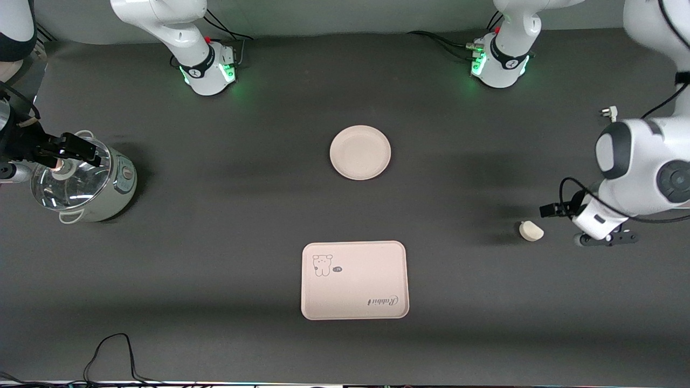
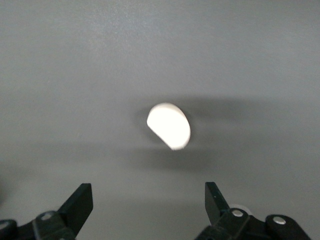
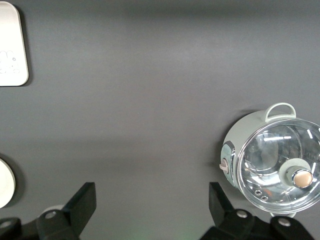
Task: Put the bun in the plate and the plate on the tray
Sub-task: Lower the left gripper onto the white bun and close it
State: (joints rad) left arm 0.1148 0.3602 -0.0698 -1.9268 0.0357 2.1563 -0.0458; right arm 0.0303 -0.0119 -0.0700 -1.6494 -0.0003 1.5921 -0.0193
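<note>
The left gripper hangs low over the counter at the left arm's end, its fingers spread wide with nothing between them. Just beside it lies the bun, a small smooth off-white lump, rounded on one side and cut flatter on the other, resting bare on the counter and apart from the fingers.

The right gripper is up over the right arm's end, above a pale green cooking pot with a clear glass lid; its fingers are likewise spread and hold nothing.

The plate, round, cream and shallow with a raised rim, sits mid-counter with nothing on it. The tray, a cream rectangle with rounded corners, a small cartoon rabbit and the word "Rabbit", lies nearer to the front camera than the plate, well apart from it.

The counter is covered in dark grey matte cloth. Black cables trail along its edge nearest the front camera.
</note>
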